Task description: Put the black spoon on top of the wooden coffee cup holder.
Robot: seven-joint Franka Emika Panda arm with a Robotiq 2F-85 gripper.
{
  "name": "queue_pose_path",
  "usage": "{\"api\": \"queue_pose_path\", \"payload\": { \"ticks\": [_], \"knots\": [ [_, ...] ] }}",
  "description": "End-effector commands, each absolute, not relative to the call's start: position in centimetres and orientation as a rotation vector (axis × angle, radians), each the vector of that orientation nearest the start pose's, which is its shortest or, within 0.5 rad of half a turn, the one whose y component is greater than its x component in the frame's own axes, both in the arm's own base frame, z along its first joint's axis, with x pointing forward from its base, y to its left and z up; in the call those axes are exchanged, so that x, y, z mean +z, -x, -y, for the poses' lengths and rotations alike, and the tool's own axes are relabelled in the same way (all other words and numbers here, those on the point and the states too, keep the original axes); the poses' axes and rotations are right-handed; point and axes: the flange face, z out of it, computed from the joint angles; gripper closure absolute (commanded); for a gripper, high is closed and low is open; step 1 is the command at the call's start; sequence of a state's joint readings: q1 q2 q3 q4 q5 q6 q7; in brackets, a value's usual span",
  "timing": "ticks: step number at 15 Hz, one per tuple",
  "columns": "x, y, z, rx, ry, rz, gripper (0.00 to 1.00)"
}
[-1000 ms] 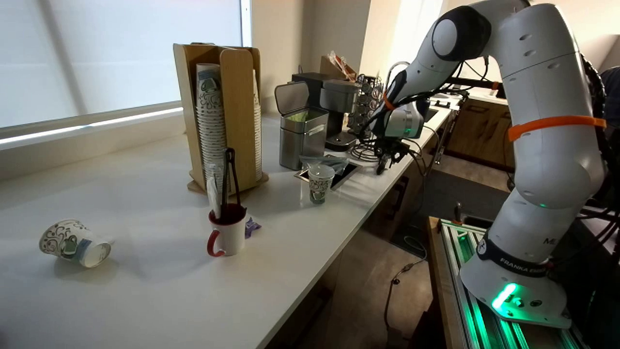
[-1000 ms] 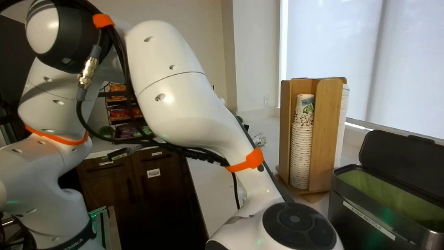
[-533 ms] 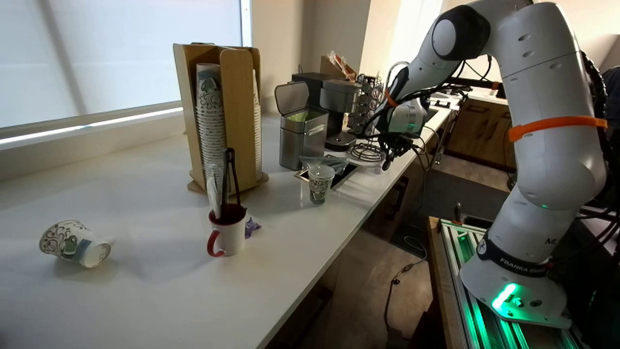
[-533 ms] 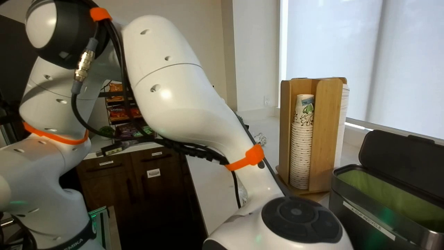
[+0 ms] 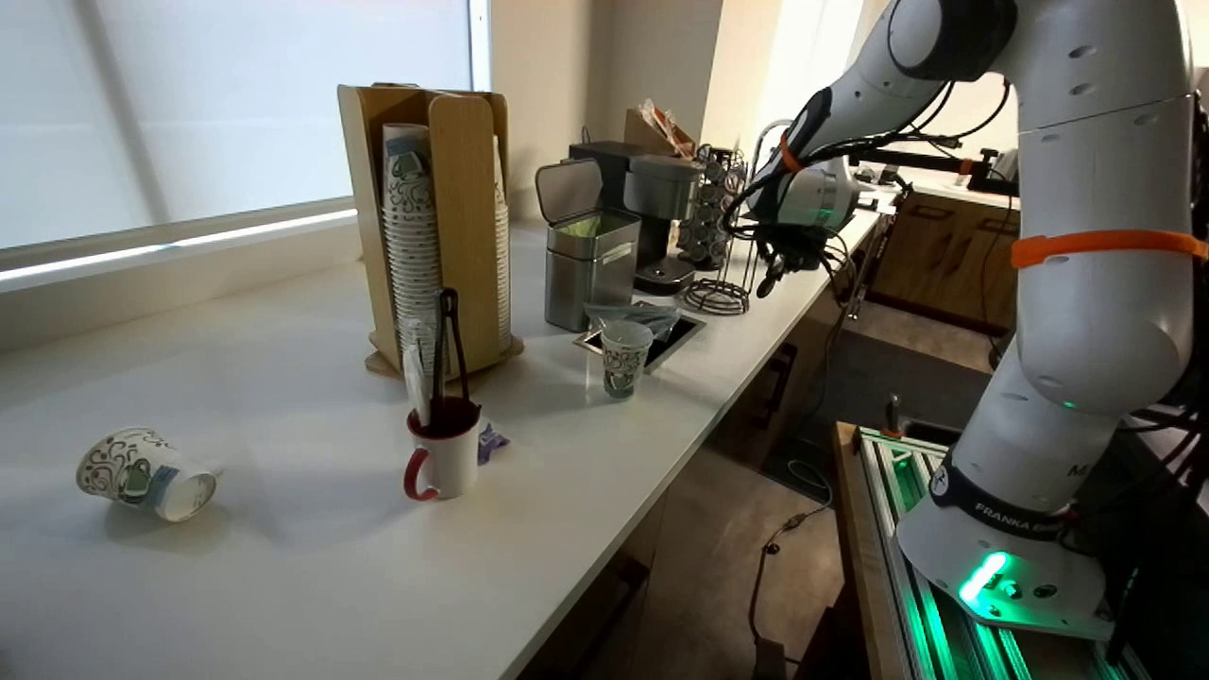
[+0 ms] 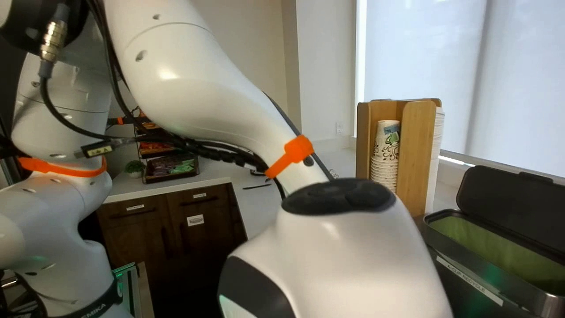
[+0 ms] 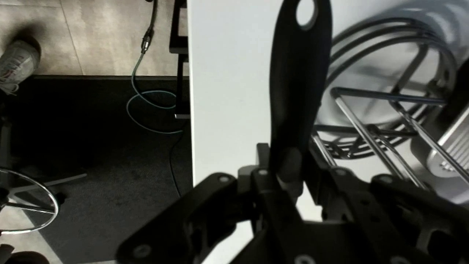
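Black spoon [image 7: 298, 84], broad-handled, oval-holed near one end

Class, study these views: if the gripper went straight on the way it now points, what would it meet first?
Probably the white countertop below: the gripper, shut on the black spoon, points down at it. The wire rack looks just off to one side, though depth is hard to judge.
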State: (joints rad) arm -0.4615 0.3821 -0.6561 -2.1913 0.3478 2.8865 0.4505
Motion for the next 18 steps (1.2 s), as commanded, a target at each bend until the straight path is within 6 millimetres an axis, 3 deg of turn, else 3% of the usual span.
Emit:
{"api": "queue_pose_path", "payload": {
  "ticks": [1, 4, 7, 9, 10, 18],
  "knots": [
    [33.2, -23.4, 50.2, -0.796, 1.994, -2.495, 0.94],
    [36.1, -22.8, 48.6, -0.953, 1.983, -2.426, 0.94],
    [37.3, -22.3, 47.1, -1.021, 2.008, -2.363, 0.94],
    [37.5, -22.3, 46.3, -1.009, 2.046, -2.323, 0.94],
    [37.2, -23.0, 47.9, -0.998, 2.024, -2.373, 0.74],
    [37.2, -22.6, 46.9, -0.991, 2.038, -2.343, 0.74]
  ]
}}
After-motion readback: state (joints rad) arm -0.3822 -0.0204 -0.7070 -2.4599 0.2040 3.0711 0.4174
